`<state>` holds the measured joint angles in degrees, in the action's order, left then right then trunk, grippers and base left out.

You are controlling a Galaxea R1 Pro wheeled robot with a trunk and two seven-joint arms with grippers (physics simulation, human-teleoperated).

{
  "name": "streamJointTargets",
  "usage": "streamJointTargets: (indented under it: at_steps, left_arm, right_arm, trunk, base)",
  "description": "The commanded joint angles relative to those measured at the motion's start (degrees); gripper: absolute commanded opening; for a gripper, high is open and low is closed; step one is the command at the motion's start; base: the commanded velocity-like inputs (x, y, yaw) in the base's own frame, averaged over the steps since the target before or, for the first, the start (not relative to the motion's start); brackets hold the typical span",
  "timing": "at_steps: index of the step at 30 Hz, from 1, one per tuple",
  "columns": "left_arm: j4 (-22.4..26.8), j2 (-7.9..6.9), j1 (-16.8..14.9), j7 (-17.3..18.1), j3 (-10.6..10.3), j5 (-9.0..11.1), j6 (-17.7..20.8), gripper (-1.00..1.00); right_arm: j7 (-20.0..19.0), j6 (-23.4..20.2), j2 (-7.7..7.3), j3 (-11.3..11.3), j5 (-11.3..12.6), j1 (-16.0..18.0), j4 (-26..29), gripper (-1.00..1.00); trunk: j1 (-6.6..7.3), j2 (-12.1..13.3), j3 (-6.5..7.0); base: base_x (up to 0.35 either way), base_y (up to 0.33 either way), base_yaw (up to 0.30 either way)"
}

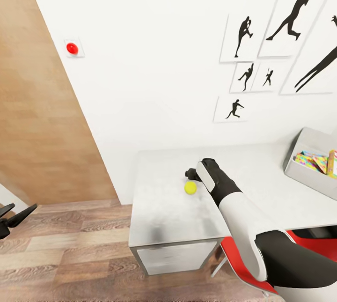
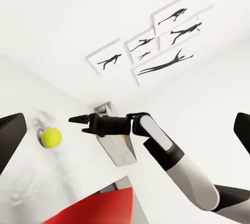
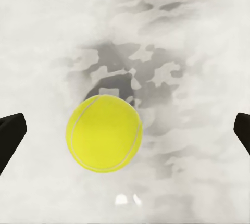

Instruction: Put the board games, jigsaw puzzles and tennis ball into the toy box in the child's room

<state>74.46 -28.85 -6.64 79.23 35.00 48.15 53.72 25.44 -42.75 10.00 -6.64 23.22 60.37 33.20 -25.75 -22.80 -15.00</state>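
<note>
The tennis ball (image 1: 190, 187) lay on the light grey speckled bench (image 1: 159, 217), towards its left end and well apart from the toy box (image 1: 306, 161) at the far right. It was small, round and yellow-green. In my right wrist view the tennis ball (image 3: 104, 133) sat between my two dark fingertips (image 3: 10, 135), which stood far apart at the edges of the picture, with clear bench showing on both sides of it. So my right hand (image 1: 193, 173) was spread wide and held nothing; it hung just above and beside the ball, not touching it. My right arm, white with a black wrist, reached out over the bench from the lower right of the head view.

From my left wrist view, the tennis ball (image 2: 51, 137) showed beside the pointed tips of my right hand (image 2: 83, 122). My left hand (image 1: 14, 217) hung low at the left edge of the head view, over the wooden floor, its fingers parted and empty.

The toy box was tilted in the head view and held bright multicoloured puzzle sheets (image 1: 311, 159). A red chair (image 1: 243, 264) stood at the bench below my arm. On the white wall behind hung black silhouette prints of ball players (image 1: 290, 16), and a red button (image 1: 72, 48) sat further left, beside a wooden panel.
</note>
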Motion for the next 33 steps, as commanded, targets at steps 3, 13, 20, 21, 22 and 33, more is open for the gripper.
streamJointTargets:
  at_steps: [3, 13, 20, 21, 22, 33]
  left_arm:
    - [-0.6, -0.22, 0.0, 0.0, 0.0, 0.1, 0.6, 1.0]
    - [-1.1, -0.24, 0.0, -0.1, 0.0, 0.0, 0.6, 1.0]
    - [-1.1, -0.24, 0.0, -0.1, -0.1, 0.0, 0.1, 1.0]
    - [-1.1, -0.24, 0.0, 0.0, -0.1, 0.0, -0.1, 1.0]
    - [-1.1, -0.24, 0.0, 0.0, -0.1, 0.0, -0.4, 1.0]
    - [-1.4, -0.27, 0.0, 0.1, -0.1, 0.0, -1.1, 1.0]
  right_arm:
    - [0.5, -0.1, 0.0, -0.2, 0.5, 0.0, 0.0, 1.0]
    - [0.4, -0.1, 0.0, -0.3, 0.5, 0.0, -0.1, 1.0]
    - [0.3, -0.2, 0.0, -0.3, 0.5, 0.0, 0.2, 1.0]
    - [0.3, -0.2, 0.0, -0.3, 0.5, 0.0, 0.2, 1.0]
    - [0.1, -0.2, 0.0, -0.3, 0.5, 0.0, 0.3, 1.0]
    - [-5.3, -0.1, 0.0, -0.5, 0.4, 0.0, 0.4, 1.0]
  trunk:
    - [-0.03, -0.1, -0.4]
    - [-0.03, -0.1, -1.34]
    - [-0.03, -0.1, -2.0]
    - [-0.03, -0.1, -2.1]
    - [-0.03, -0.1, -2.19]
    - [-0.03, -0.1, -3.23]
  base:
    - [0.0, 0.0, 0.0]
    - [0.0, 0.0, 0.0]
    - [0.0, 0.0, 0.0]
    - [0.0, 0.0, 0.0]
    - [0.0, 0.0, 0.0]
    - [0.0, 0.041, 0.0]
